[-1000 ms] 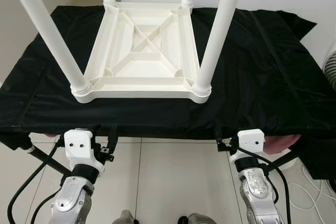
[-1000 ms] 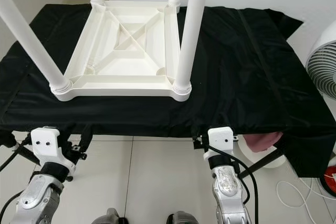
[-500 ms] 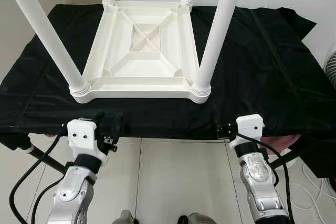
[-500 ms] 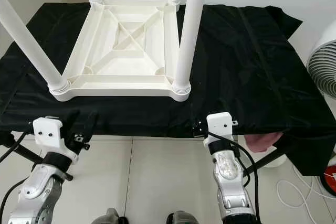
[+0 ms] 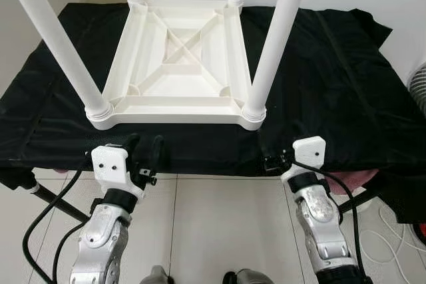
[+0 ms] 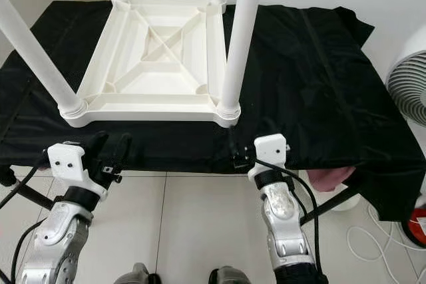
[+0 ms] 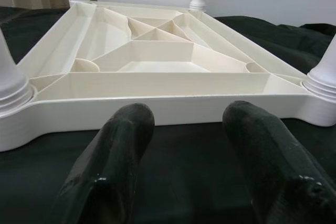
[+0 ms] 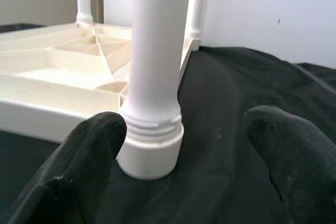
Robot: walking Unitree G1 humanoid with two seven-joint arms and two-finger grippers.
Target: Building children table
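A white plastic children's table (image 5: 180, 102) lies upside down on a black cloth (image 5: 333, 84), its legs pointing up. My left gripper (image 5: 144, 143) hovers open at the cloth's front edge, just short of the tabletop's near rim (image 7: 157, 109) and a little right of the near left leg (image 5: 60, 44). My right gripper (image 6: 234, 153) is open too. In the right wrist view its two fingers (image 8: 89, 156) stand wide apart, with the base of the near right leg (image 8: 152, 129) a short way beyond and between them. Neither gripper touches anything.
The cloth-covered surface ends just in front of me, with tiled floor (image 5: 219, 231) below. A white fan (image 6: 407, 84) stands at the right, a pink object (image 6: 329, 179) sits under the cloth's front right edge, and cables trail on the floor. A wall stands behind the table.
Both grippers have risen and moved forward, closer to the upturned table's near rim. The table has not moved.
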